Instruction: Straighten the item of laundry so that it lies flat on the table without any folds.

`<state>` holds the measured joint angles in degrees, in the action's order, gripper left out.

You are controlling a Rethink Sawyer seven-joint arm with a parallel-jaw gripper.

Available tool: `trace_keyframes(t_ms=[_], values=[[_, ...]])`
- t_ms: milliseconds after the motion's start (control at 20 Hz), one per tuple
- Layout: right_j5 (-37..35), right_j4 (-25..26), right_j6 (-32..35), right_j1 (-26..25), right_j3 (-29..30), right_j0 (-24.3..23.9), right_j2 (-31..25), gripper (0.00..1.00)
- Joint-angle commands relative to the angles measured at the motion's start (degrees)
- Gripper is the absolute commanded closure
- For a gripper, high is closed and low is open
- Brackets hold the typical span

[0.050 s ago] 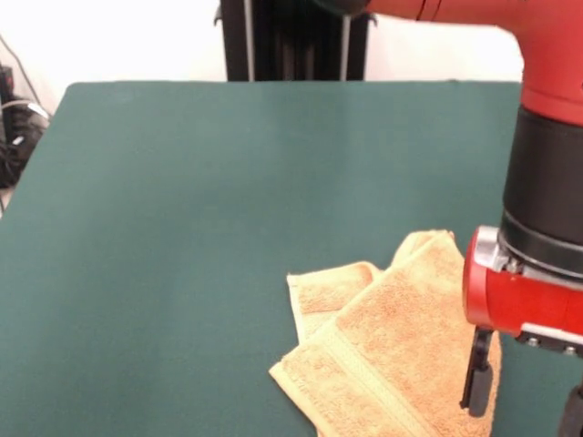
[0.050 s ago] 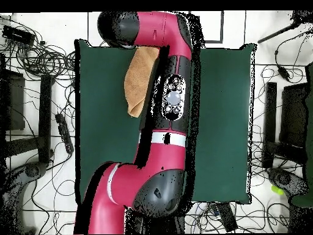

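Fluffy terry towel (image 1: 401, 346) on matt, seemingly felt-like table (image 1: 182, 228), beside glossy arm (image 1: 519, 300)

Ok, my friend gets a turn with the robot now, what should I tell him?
Gripper: well above the towel's right side; one black finger shows, open or shut is unclear.
Towel: orange-yellow, on the green table near the front edge, partly under the arm in the overhead view.
Done: nothing flat yet; the towel is folded over itself, with a layer poking out at the left.
Left: pull the folds open and spread it flat.
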<state>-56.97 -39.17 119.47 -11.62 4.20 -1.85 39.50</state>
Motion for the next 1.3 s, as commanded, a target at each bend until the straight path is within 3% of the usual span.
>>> trace_keyframes(t_ms=[50, 150, 350, 850, 1100, 1300], values=[[-3.3, 1.0, 1.3, 0.1, 5.7, 0.8, -0.7, 0.00], [-3.4, 3.5, -1.9, 0.7, 7.7, 0.7, -2.0, 0.00], [3.4, 10.3, -9.3, 3.7, 14.7, 0.9, -8.3, 0.00], [5.9, 16.7, -18.0, 13.0, 29.1, 0.9, -19.1, 0.00], [12.4, 17.3, -22.0, 18.9, 41.0, 0.0, -28.5, 0.00], [14.4, 20.0, -22.3, 21.5, 45.4, -1.2, -31.9, 0.00]])
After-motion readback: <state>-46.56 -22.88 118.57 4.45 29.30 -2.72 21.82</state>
